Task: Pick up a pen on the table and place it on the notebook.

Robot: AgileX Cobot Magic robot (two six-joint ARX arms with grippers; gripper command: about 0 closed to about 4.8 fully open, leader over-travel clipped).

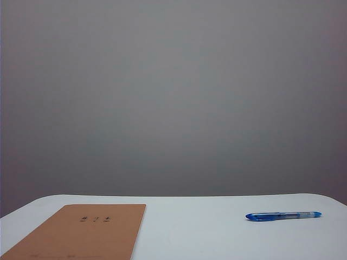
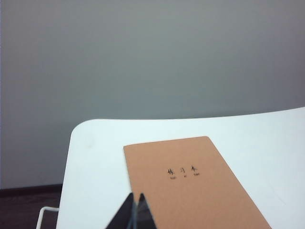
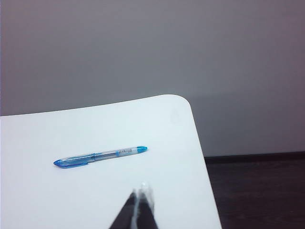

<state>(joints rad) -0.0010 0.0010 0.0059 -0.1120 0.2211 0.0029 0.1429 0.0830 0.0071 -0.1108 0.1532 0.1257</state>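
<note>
**Pen waiting near the right edge, both grippers drawn back**

The blue ballpoint pen (image 1: pixel 283 216) lies flat on the white tabletop (image 1: pixel 200 227), well over toward its right edge and roughly parallel to the far edge. The tan kraft notebook (image 1: pixel 87 233) lies flat toward the left edge, well apart from the pen, with bare table between them. Neither arm shows from the outside camera.

The right gripper (image 3: pixel 142 194) hangs back from the pen on the near side, its jaws pressed together and holding nothing. The left gripper (image 2: pixel 134 202) sits over the near part of the notebook, fingertips also touching, empty.

The reach for the pen has not begun, I would say, and the right arm is the natural one for it. To do it well, the jaws should part before descending, then turn to straddle the barrel across its width, near the middle, so the pen lifts level. A slim, smooth barrel may roll or squirt out if pinched off-centre or near the tapered tip.
</note>
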